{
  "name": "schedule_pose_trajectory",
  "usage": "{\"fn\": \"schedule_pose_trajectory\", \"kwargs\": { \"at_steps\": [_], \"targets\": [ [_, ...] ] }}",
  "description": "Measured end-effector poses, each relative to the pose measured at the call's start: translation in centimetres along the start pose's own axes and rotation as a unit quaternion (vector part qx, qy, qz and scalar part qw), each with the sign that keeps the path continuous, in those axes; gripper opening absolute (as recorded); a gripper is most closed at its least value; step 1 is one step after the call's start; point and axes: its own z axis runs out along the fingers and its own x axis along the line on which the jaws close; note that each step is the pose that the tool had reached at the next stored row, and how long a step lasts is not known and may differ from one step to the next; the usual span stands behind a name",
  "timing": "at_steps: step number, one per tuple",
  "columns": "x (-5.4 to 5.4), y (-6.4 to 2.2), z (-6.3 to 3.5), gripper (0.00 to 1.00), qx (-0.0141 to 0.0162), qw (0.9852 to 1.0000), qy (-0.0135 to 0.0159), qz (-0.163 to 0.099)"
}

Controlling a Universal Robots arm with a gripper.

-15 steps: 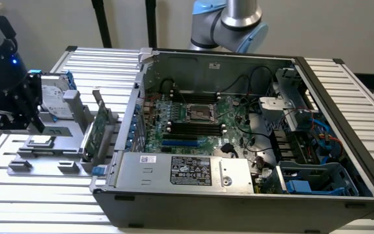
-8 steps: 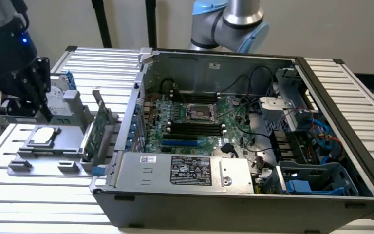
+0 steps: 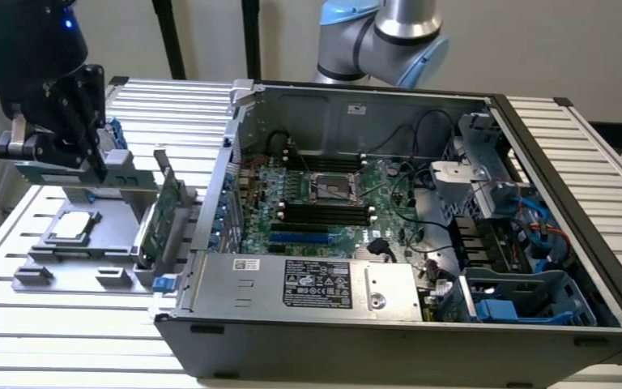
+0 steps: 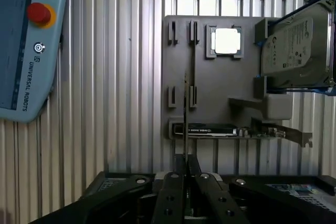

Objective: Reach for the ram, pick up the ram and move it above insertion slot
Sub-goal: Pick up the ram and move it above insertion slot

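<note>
While the stick hangs in the air, grip: the black two-fingered gripper (image 4: pixel 185 162) has its fingers (image 4: pixel 169 192) drawn narrow onto the long, thin green circuit-board ram (image 4: pixel 185 114). The wrist view shows the ram edge-on as a dark sliver.
Ram position: it appears lifted over the flat grey slotted parts tray (image 4: pixel 178 93), just beside its empty upright holders. In the exterior view the gripper (image 3: pixel 74 150) sits at the exterior view's left, well apart from the open dark-grey metal computer case (image 3: pixel 398 340).
Insertion slot: the row of long black memory slots (image 3: pixel 322 215) lies on the green motherboard, deep inside the case.
Risk, slip: the fingers clamp only the thin faces near the middle, so I judge the stick could pivot or slide if the arm swings sharply.
Risk, case wall: the path to the slots crosses the raised silver side wall (image 3: pixel 224 186). A low carry could strike the ram against it.
Risk, tray neighbours: the wide green expansion card with a metal bracket (image 4: pixel 231 129), the square silver processor chip (image 4: pixel 227 40) and the grey boxy hard drive (image 4: pixel 296 45) stand near. A sideways drift could clip them.
Risk, cables: black wires (image 3: pixel 398 182) loop just beside the slots and could snag the stick.
Worktop: the ribbed aluminium worktop (image 4: pixel 121 77) also carries a blue pendant with a red button (image 4: pixel 26 51).
</note>
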Motion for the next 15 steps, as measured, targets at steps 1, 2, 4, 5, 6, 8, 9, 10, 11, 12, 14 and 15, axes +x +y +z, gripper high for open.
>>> {"fn": "schedule_pose_trajectory", "kwargs": {
  "at_steps": [1,2,4,5,6,8,9,10,11,12,14,15],
  "targets": [
    [0.0,-0.41,-0.27,0.14,-0.0001,1.0,-0.0002,0.0],
    [0.0,-0.83,-0.52,0.14,-0.0003,1.0,-0.0004,0.0],
    [-0.1,-1.64,-0.83,0.14,-0.0004,1.0,-0.001,0.0],
    [-0.1,-2.04,-0.92,0.14,-0.0004,1.0,-0.0014,0.0],
    [-0.1,-2.47,-0.97,0.14,-0.0005,1.0,-0.0019,0.0],
    [-0.2,-3.34,-1.05,0.14,-0.0004,1.0,-0.0032,0.0],
    [-0.2,-3.83,-1.08,0.14,-0.0004,1.0,-0.0039,0.0],
    [-0.2,-4.27,-1.11,0.14,-0.0004,1.0,-0.0044,0.0],
    [-0.2,-4.71,-1.14,0.14,-0.0004,1.0,-0.005,0.0],
    [-0.3,-5.17,-1.17,0.14,-0.0004,1.0,-0.0055,0.0],
    [-0.3,-6.06,-1.2,0.14,-0.0004,1.0,-0.0072,0.0],
    [-0.3,-6.54,-1.23,0.14,-0.0004,1.0,-0.0084,0.0]
  ]
}}
